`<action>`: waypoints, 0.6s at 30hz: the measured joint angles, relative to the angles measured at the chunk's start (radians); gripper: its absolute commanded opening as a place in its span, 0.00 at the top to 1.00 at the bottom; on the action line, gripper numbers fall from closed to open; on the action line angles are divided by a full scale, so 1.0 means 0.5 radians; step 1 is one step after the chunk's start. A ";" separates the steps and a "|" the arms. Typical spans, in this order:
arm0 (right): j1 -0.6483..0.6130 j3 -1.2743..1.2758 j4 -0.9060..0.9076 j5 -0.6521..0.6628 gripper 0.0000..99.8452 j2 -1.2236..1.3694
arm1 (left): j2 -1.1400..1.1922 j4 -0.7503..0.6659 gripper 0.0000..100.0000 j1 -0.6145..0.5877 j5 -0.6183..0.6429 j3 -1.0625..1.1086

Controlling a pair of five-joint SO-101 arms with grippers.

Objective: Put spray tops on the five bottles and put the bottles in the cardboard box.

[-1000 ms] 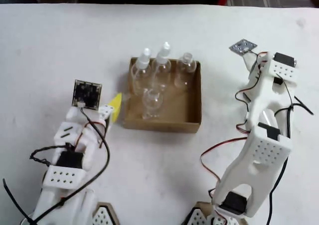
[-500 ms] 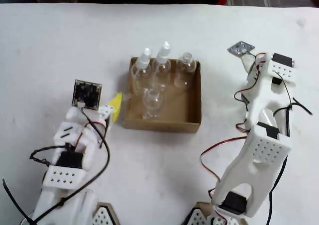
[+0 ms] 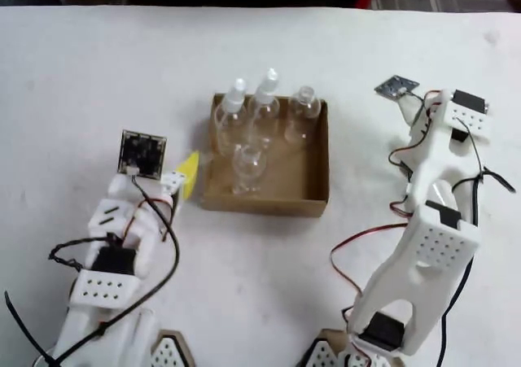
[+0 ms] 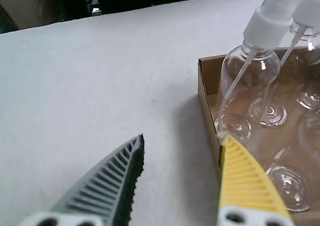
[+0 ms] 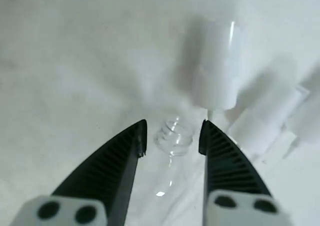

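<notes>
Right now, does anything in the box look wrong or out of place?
Yes. In the cardboard box, the back-right bottle and the front bottle have no spray tops, though they are already packed.

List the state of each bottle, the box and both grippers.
Box: open, holds four bottles.
Left bottle: in box, top on.
Middle bottle: in box, top on.
Right bottle: in box, no top.
Front bottle: in box, no top.
Fifth bottle: outside box, no top.
Spray top: loose on table.
Left gripper: open, empty.
Right gripper: around fifth bottle; grip unclear.
</notes>
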 measured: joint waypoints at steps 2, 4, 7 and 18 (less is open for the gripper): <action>0.012 0.000 -0.006 0.006 0.99 0.000 | 0.000 0.000 0.77 0.000 -0.006 0.000; 0.015 0.000 -0.031 0.006 0.97 0.000 | 0.000 0.000 0.77 0.000 -0.006 0.000; 0.015 0.000 -0.040 0.006 0.97 0.000 | 0.000 0.000 0.77 0.000 -0.006 0.000; 0.015 0.000 -0.034 -0.258 0.98 -0.454 | 0.000 0.000 0.77 0.000 -0.006 0.000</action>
